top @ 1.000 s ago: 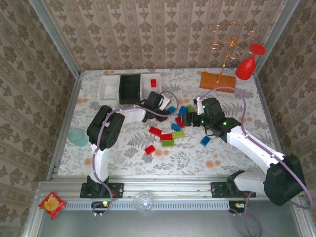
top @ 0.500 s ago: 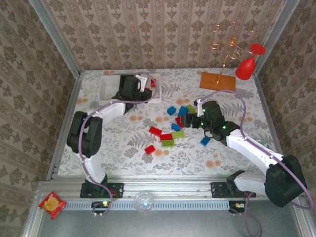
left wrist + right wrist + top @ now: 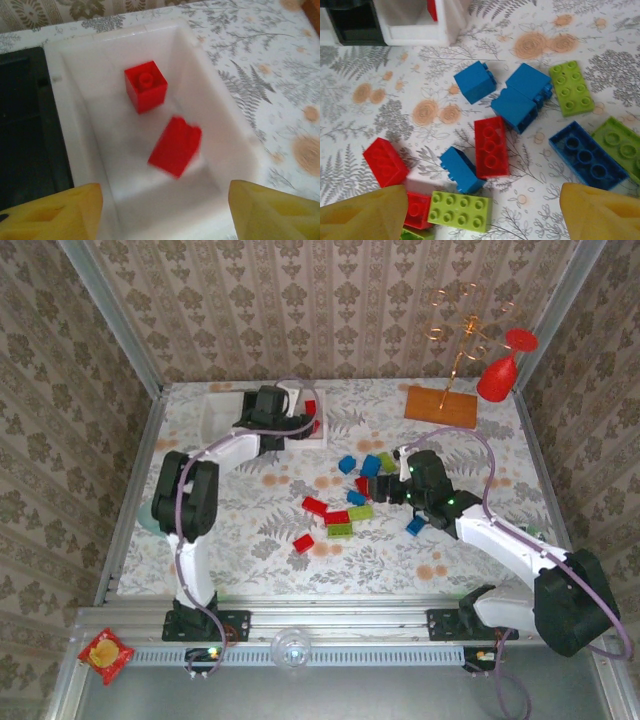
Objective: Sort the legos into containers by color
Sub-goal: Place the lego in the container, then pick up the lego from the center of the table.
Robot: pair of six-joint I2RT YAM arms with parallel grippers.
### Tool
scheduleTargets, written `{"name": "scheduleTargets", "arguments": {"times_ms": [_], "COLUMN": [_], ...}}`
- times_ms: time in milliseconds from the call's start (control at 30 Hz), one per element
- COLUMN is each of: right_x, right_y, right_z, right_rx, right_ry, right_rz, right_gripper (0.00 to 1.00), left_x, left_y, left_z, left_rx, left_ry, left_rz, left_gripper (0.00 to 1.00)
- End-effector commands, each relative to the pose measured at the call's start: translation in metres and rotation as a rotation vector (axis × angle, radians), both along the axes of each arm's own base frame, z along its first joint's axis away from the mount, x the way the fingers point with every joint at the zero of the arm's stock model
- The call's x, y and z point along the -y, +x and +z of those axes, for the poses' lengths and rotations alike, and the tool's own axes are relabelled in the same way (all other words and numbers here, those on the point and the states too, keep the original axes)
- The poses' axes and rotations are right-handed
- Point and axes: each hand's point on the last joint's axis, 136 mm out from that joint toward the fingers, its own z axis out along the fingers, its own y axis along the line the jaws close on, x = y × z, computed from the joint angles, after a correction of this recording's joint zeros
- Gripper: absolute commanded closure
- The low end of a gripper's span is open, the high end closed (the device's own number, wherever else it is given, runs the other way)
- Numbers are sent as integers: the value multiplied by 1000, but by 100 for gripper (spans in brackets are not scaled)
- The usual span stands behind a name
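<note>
- Top external view, nearest zone: the loose legos (image 3: 340, 515) are scattered on the table (image 3: 240, 560) beyond the arm bases. They are red, blue and lime green, and lie well apart from the bins.
- The right gripper (image 3: 380, 487) is held over that scatter. In the right wrist view its fingers are spread wide and nothing is gripped. A red brick (image 3: 491, 147) lies flat below the gap, with a blue brick (image 3: 462, 170) just beside it.
- Farther back, the containers are set in a row: left white bin (image 3: 218, 418), black bin (image 3: 20, 125), right white bin (image 3: 227, 130).
- The left gripper (image 3: 162, 212) is positioned above the right white bin, jaws wide apart and empty. A square red brick (image 3: 146, 92) rests upside down on the bin floor. A second red brick (image 3: 175, 146), tilted and blurred, is seen beside it in the same bin.
- Step in hand, as judged: deposit of a red brick into the right white bin. Most bricks are not yet sorted.
- Next move, as judged: the left gripper is to be brought back to the scatter, lowered squarely over one brick and closed without catching a neighbour. Blue and green are to be assigned to the other two bins.
</note>
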Motion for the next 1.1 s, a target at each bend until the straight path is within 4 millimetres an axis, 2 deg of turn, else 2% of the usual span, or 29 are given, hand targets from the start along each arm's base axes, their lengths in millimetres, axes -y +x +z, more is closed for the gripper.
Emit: {"name": "scheduleTargets", "arguments": {"times_ms": [0, 133, 233, 300, 467, 700, 867, 1067], "right_x": [10, 31, 47, 55, 61, 57, 57, 57], "right_y": [2, 0, -5, -8, -11, -9, -10, -10], "right_z": [10, 20, 31, 35, 40, 36, 35, 35], "right_rx": [62, 129, 189, 218, 245, 219, 217, 219], "right_ry": [-22, -49, -34, -21, -5, 3, 4, 3], "right_rz": [-48, -129, -192, -221, -240, -226, -223, -224], "right_gripper": [19, 19, 18, 18, 16, 16, 16, 16], "left_x": [36, 70, 86, 93, 108, 120, 126, 135], "left_y": [-44, -97, -120, -128, -126, -104, -93, -88], "left_z": [40, 19, -6, -22, -46, -72, -85, -91], "left_rx": [86, 46, 1, -23, -62, -103, -119, -130], "left_ry": [-88, -108, -42, 4, 91, 165, 184, 167], "left_rz": [-154, -367, -455, -489, -534, -523, -521, -536], "left_gripper": [30, 29, 28, 28, 28, 28, 35, 45]}}
